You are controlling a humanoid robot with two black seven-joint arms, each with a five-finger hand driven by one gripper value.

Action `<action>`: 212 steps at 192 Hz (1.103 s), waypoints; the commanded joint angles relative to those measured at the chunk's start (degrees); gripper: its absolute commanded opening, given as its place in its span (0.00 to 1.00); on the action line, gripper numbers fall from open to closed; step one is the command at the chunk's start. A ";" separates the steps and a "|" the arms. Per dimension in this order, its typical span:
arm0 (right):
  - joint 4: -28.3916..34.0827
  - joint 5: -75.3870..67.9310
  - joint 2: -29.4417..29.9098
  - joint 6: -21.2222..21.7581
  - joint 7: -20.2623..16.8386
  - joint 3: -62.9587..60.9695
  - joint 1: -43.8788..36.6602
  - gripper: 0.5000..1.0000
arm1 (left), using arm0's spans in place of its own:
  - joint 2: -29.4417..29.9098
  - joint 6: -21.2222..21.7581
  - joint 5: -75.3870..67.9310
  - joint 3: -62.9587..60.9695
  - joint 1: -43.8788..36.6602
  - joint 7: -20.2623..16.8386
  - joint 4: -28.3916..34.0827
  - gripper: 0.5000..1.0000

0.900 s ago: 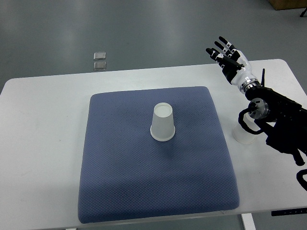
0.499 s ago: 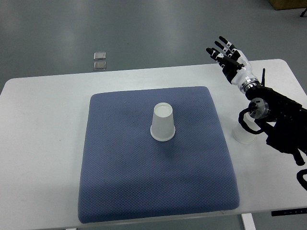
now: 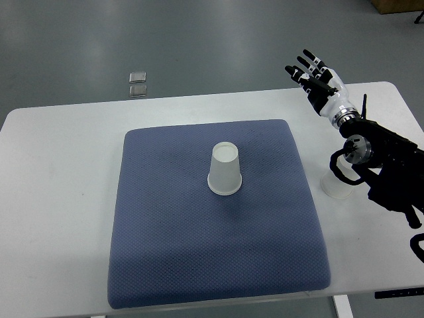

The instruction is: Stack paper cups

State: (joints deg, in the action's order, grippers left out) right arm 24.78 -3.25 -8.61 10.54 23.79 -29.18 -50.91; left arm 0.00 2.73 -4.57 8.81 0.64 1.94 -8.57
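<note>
A white paper cup stands upside down near the middle of the blue mat. A second white paper cup stands on the white table just right of the mat, partly hidden under my right arm. My right hand is raised over the table's far right edge with its fingers spread and holds nothing. It is well away from both cups. My left arm does not show.
The white table carries the mat. Two small clear square items lie on the grey floor beyond the table's far edge. My black right forearm lies over the table's right side.
</note>
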 commanded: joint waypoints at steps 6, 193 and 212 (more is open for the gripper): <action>0.00 0.00 0.18 -1.05 -0.14 0.09 -1.12 0.83 | 0.00 -0.01 0.00 -0.02 0.06 0.00 0.13 1.00; 5.71 26.45 -23.46 6.86 -2.69 15.29 -20.02 0.83 | 0.00 -0.01 0.00 -0.02 0.06 0.00 0.04 1.00; 9.40 31.64 -27.07 8.97 -2.69 19.86 -22.65 0.83 | 0.00 -0.01 0.00 -0.02 0.06 0.00 0.04 1.00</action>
State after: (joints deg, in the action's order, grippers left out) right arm 30.66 23.04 -31.99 17.35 21.10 -13.86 -70.84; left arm 0.00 2.71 -4.57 8.81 0.64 1.94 -8.53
